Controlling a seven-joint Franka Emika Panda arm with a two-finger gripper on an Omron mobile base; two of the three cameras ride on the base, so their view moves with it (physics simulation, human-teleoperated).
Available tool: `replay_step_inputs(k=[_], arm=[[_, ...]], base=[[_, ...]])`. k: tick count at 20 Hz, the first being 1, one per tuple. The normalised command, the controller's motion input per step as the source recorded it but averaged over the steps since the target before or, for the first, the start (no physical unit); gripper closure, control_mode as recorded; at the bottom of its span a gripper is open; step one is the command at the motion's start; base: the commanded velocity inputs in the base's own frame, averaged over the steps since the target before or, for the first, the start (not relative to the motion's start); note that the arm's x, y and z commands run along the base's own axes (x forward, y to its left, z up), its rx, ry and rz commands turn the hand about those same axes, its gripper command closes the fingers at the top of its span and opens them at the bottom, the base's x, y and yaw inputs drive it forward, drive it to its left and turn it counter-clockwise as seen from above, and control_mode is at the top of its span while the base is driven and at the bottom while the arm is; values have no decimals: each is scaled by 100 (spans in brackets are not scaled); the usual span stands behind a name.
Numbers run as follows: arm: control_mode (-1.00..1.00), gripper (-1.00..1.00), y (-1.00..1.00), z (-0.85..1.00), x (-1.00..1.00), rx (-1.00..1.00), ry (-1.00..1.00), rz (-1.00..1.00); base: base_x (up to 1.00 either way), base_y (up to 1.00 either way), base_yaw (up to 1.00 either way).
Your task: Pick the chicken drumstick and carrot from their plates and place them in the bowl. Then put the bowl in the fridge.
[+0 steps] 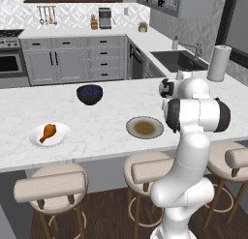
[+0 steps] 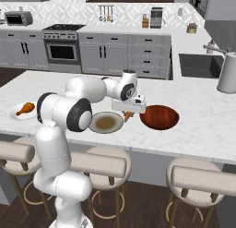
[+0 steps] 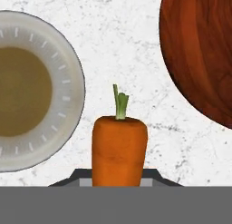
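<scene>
My gripper (image 2: 129,112) is shut on the carrot (image 3: 119,146), an orange stub with a green stalk. It hangs just above the marble counter, between the beige-rimmed plate (image 3: 68,82) with the olive-brown centre and the reddish-brown bowl (image 3: 204,51). From the right base camera, the carrot (image 2: 127,115) sits right of that plate (image 2: 106,122) and left of the bowl (image 2: 159,117). The plate holds nothing. Far to the left, the chicken drumstick (image 1: 47,132) lies on the white plate (image 1: 60,139).
A dark blue-black bowl (image 1: 89,94) stands further back on the island counter. A paper towel roll (image 1: 219,63) stands at the right near the sink (image 1: 177,60). Padded stools (image 1: 51,185) line the counter's near edge.
</scene>
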Motion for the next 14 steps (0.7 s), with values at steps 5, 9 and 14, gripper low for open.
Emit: replay_step_inputs(k=[5, 9, 14], arm=[[-100, 100, -37, 14, 6, -3, -1, -8], [-100, 100, -28, 10, 8, -11, 0, -3], [-100, 100, -56, 0, 11, -7, 0, 2]], base=[[0, 0, 0], [0, 0, 0], [0, 0, 0]])
